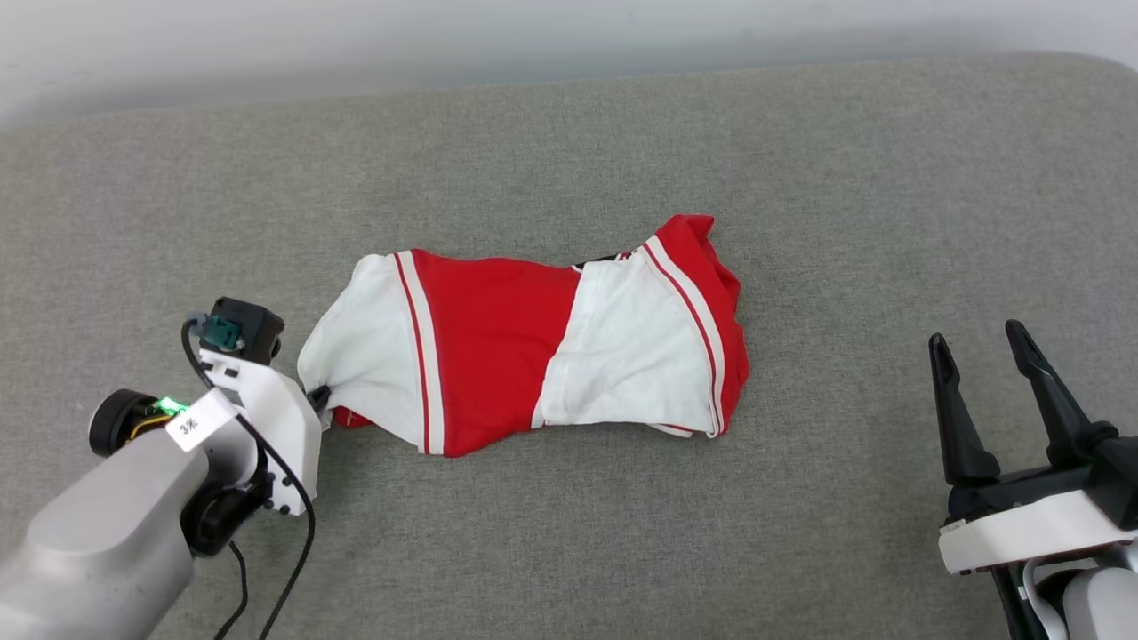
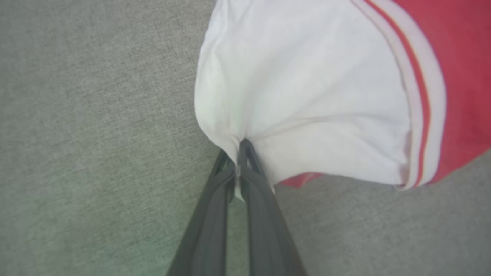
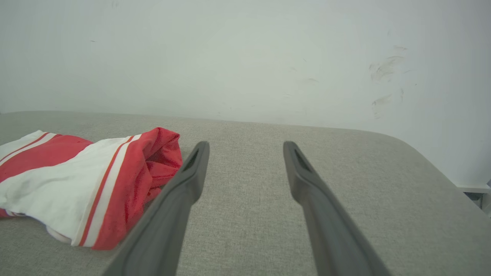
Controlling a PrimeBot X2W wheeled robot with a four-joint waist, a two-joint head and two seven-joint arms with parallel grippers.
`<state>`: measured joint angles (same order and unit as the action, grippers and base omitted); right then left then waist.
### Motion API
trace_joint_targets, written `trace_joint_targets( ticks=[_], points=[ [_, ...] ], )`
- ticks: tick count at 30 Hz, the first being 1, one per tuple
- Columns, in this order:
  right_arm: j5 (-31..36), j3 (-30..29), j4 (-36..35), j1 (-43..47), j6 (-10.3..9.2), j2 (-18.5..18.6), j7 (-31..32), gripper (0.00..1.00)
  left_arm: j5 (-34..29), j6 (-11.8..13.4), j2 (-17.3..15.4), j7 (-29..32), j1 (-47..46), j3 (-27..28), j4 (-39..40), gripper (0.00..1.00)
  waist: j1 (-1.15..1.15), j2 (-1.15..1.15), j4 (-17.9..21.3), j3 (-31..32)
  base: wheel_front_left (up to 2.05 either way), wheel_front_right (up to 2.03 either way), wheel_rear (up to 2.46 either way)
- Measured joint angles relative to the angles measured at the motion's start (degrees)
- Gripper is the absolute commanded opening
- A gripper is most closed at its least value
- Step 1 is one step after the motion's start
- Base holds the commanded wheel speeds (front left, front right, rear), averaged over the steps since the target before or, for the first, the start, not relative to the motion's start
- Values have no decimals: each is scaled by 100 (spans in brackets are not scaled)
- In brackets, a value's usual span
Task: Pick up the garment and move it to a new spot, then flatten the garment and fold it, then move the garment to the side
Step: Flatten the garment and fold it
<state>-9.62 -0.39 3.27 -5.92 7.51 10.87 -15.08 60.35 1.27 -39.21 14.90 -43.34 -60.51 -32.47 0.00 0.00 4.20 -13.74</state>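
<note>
— Any writing you can read from there?

— Little. A white tag (image 1: pixel 197 420) on my left wrist carries a short mark, something like "3%", though I can't be sure of it. On the shirt (image 1: pixel 498 347) I see a sliver of black at its 12 o'clock edge, too little to read.

— Where's the shirt against your hands?

— It lies crumpled lengthwise in the middle of the desk (image 1: pixel 569 142), red in the centre, white on either side of that and red again at the right end, with red-white striping. My left hand (image 1: pixel 318 396) is at the shirt's 8 o'clock corner, fingers pinched together on a pucker of the white sleeve (image 2: pixel 307 96). Through the left wrist camera I see the cloth gather into folds right at the fingertips. A bit of red hem pokes out just beside them.

— And the right?

— My right hand (image 1: pixel 976 336) sits out at the shirt's 4 o'clock, well apart from it, fingers spread wide and empty, pointing toward 12.

— Surface and room?

— The desk has a grey woven cover and a rounded far corner at 1 o'clock. Behind it stands a pale wall (image 3: pixel 245 57), scuffed with a few dark marks.
</note>
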Motion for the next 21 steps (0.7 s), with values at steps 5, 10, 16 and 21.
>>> trace_joint_targets(
  ticks=[5, 10, 16, 21],
  points=[
    [4, 62, -41, -10, 0, 143, 0, 100, -141, 210, 179, -964, 152, 174, -120, 100, 0, 0, -39, 162, 0, 0, 0],
    [66, 235, -274, -248, 0, 487, 63, 100, -401, 704, 343, -2469, 270, 532, 79, 100, 0, 0, -143, 397, 0, 0, 0],
    [70, 811, -767, -795, 0, 1043, 552, 100, -910, 1480, 422, -2980, 649, 975, 787, 100, 0, 0, -376, 617, 0, 0, 0],
    [-322, 1781, -978, -1341, 0, 1657, 1352, 100, -1811, 2159, 535, -2997, 1342, 1937, 1945, 100, 0, 0, -583, 689, 0, 0, 0]
  ],
)
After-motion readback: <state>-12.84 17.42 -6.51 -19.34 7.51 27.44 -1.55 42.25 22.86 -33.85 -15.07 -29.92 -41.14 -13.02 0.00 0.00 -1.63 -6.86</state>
